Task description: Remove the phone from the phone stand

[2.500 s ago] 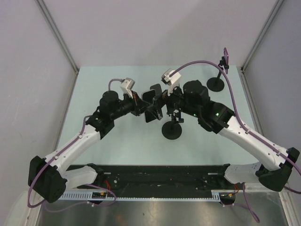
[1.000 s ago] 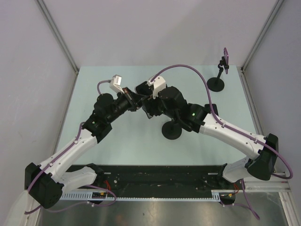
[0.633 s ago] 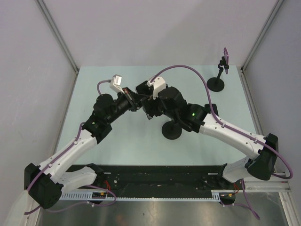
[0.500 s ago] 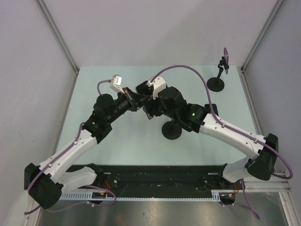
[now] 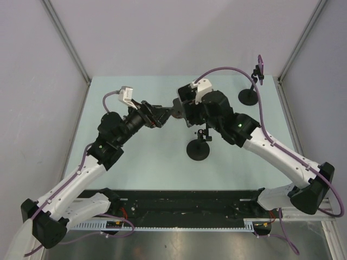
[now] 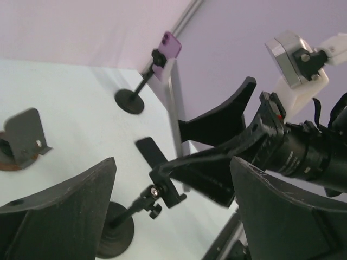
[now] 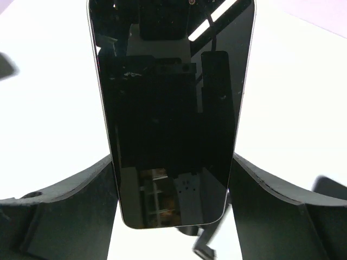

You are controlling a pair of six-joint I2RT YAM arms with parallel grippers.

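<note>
Since the phone [image 7: 171, 119] is pinched by its two long edges low between the right gripper's [image 7: 172, 162] fingers [image 7: 65, 206], screen toward the wrist camera, it hangs in the air and not on anything. The hold looks square and even. The phone stand [image 5: 198, 147] stands on the bench [image 5: 135, 157] near the middle, and its clamp head [image 5: 204, 133] is bare. The phone is just beyond and left of it, clear of the clamp. The lift-off reads as done; what remains is probably only to carry the phone aside or set it down. The left gripper [image 6: 172, 173] has its fingers spread wide with nothing between them. It faces the right gripper at close range, likely placed there to steady or help. Whether a fingertip touches the phone cannot be told. The right arm runs from the near right corner up and across, elbow out and wrist turned leftward over the stand. The left arm stretches diagonally from the near left corner toward centre, wrist aimed right. A purple phone [image 5: 259, 64] on a second stand [image 5: 248, 95] sits at the far right corner, well apart.
</note>
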